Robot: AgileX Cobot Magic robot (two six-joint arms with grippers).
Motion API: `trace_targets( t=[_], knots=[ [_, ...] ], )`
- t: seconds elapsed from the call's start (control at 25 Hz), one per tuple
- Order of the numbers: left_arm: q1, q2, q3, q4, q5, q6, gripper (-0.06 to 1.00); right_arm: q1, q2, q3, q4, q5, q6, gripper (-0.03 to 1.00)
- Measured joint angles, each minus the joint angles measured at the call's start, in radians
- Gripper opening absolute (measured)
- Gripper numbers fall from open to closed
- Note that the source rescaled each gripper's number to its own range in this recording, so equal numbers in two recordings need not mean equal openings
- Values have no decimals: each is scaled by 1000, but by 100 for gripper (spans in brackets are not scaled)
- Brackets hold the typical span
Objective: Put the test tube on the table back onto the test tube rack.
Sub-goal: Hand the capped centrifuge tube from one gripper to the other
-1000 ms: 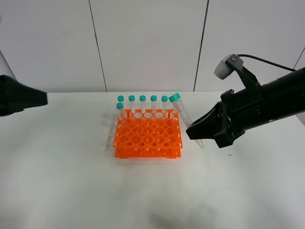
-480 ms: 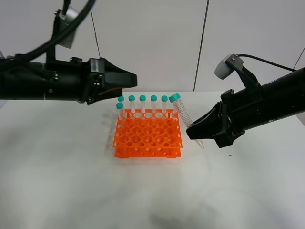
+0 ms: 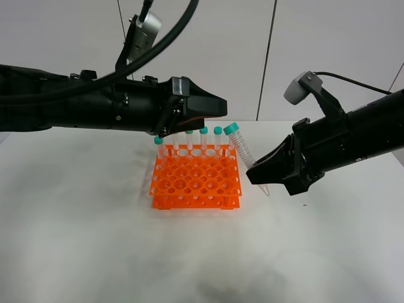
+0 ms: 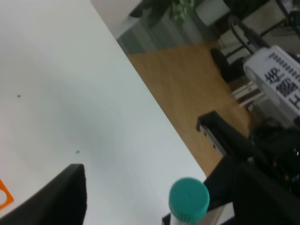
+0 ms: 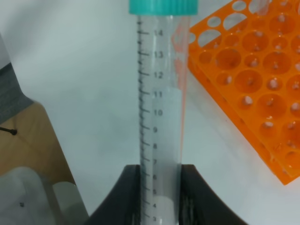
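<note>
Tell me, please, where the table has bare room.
The table is bare across its near side, in front of the test tube rack. Crowded: right of it, where the right tool grips the test tube; the left tool hangs over the racked tubes.

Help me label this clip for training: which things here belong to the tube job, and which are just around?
Job: tube, held in right pincer; rack; table; left pincer, near the tube's cap.
Around: racked tubes; wall panels; wood floor.
</note>
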Motion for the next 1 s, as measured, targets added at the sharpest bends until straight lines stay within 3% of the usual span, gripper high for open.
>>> trace_targets(
  t=[0.32, 0.52, 1.0],
  knots=[
    [-76, 32, -1, -10, -47, 18, 95, 0, 0, 0, 30, 4, 0, 1],
    [-78, 41, -1, -62, -59, 39, 95, 0, 0, 0, 33, 12, 0, 1],
    [-78, 41, -1, -69, -64, 43, 94, 0, 0, 0, 22, 18, 39, 1]
  ],
)
